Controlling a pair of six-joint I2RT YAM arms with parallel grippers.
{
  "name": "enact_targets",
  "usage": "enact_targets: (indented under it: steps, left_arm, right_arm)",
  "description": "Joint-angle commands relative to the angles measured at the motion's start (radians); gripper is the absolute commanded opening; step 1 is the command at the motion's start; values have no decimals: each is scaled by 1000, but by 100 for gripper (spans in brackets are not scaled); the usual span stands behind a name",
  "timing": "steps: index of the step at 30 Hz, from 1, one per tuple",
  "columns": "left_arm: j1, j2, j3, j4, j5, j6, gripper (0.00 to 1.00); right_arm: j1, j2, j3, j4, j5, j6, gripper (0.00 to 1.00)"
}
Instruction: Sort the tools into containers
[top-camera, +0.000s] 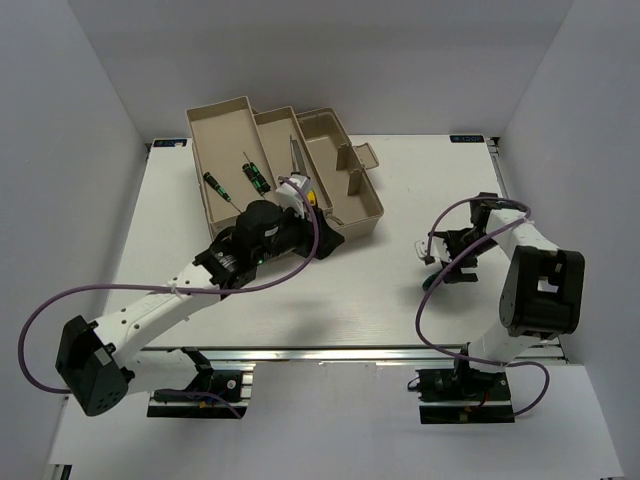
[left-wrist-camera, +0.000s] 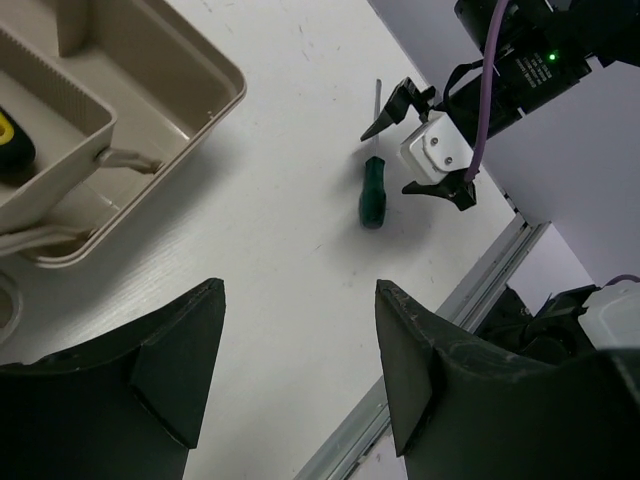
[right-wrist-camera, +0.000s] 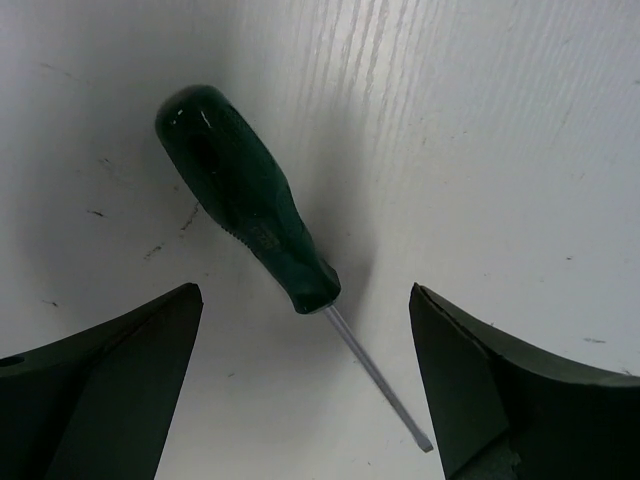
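On the table (right-wrist-camera: 480, 150), right side, a green-handled screwdriver (right-wrist-camera: 245, 195) lies flat between the spread jaws of the right gripper (right-wrist-camera: 302, 300), touching neither finger. Left gripper (left-wrist-camera: 298, 290) hovers beside the beige toolbox (left-wrist-camera: 230, 80), jaws apart and empty. Three green-and-black screwdrivers (top-camera: 215, 187) lie in its leftmost tray (top-camera: 222, 122).

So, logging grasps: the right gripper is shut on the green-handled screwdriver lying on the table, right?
No: the right gripper is open, not shut, over the green-handled screwdriver lying on the table. The right wrist view shows the gap.
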Motion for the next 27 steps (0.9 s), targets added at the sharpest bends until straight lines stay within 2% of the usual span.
enact_targets:
  steps: [1,7,10,13,14,17,20,21,24,25,27]
  left_arm:
    - [-4,-59,-25,2,-34,-24,71]
    - [-4,-116,-30,-55,-86,-30,71]
    - [-4,-156,-22,-96,-148,-41,71]
    - [-2,-222,13,-182,-267,-90,74]
    - [-2,-239,27,-216,-366,-134,74]
    - [-1,-321,64,-346,-561,-217,72]
    - [5,-397,70,-438,-670,-268,70]
    - [8,-411,76,-498,-739,-291,70]
    - [11,-463,81,-633,-868,-404,69]
    - [10,-474,78,-667,-891,-467,68]
    - [10,-500,70,-733,-930,-506,68]
  right_arm:
    - [23,40,1,13,44,-320,89]
    - [80,109,-20,25,61,-300,86]
    - [127,148,-14,19,93,-286,76]
    - [134,194,22,-36,125,-265,47]
    - [134,202,33,-46,145,-251,24]
    - [120,202,36,-50,172,-223,8]
    - [114,185,59,-60,106,-173,0]
    - [114,180,105,-86,16,-141,0]
    - [134,185,214,-134,-145,75,0]
    - [152,191,305,-170,-249,130,0]
    - [173,202,396,-165,-350,362,0]
